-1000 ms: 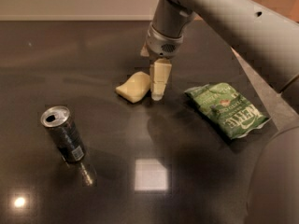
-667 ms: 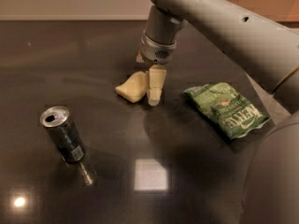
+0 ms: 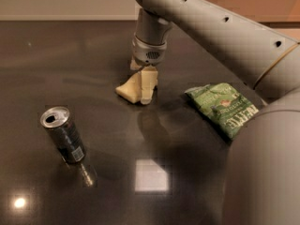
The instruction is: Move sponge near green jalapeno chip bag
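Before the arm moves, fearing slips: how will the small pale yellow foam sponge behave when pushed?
Likely light and squashy: the pale yellow sponge looks like foam. The gripper sits at it. On the glossy dark table it probably slides, not rolls.

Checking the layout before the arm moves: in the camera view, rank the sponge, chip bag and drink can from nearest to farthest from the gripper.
1. Sponge: right beside the gripper, on its picture-left side.
2. Chip bag: off to the picture's right.
3. Drink can: farthest, standing at the lower left.
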Robot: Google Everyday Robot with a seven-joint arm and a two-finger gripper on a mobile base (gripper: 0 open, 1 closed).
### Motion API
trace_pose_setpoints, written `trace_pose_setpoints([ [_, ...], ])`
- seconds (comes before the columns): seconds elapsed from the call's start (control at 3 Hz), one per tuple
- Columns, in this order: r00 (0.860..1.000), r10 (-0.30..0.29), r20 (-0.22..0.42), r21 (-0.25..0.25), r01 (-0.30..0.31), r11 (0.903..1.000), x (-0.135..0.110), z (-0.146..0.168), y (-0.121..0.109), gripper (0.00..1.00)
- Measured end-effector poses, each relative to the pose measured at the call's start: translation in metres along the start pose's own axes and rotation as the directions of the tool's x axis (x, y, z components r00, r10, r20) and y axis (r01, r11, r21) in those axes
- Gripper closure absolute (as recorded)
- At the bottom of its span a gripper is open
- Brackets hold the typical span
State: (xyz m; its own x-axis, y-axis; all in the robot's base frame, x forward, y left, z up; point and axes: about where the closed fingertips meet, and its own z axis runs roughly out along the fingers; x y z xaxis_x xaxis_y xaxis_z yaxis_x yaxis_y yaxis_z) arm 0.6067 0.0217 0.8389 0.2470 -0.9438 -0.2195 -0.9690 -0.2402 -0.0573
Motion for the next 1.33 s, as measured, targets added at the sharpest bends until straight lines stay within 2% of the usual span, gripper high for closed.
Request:
trace_pose_setpoints([
  [0.67, 1.000, -0.019, -0.001, -0.006, 0.019, 0.9998, -0.003, -0.008, -0.007, 0.65],
  [1.0, 1.000, -0.016, -0.006, 0.004, 0.016, 0.9999, 0.005, -0.017, -0.006, 0.88],
  [1.33, 1.000, -0.008, -0.012, 0.027, 0.008, 0.9996, 0.016, -0.035, -0.003, 1.00],
])
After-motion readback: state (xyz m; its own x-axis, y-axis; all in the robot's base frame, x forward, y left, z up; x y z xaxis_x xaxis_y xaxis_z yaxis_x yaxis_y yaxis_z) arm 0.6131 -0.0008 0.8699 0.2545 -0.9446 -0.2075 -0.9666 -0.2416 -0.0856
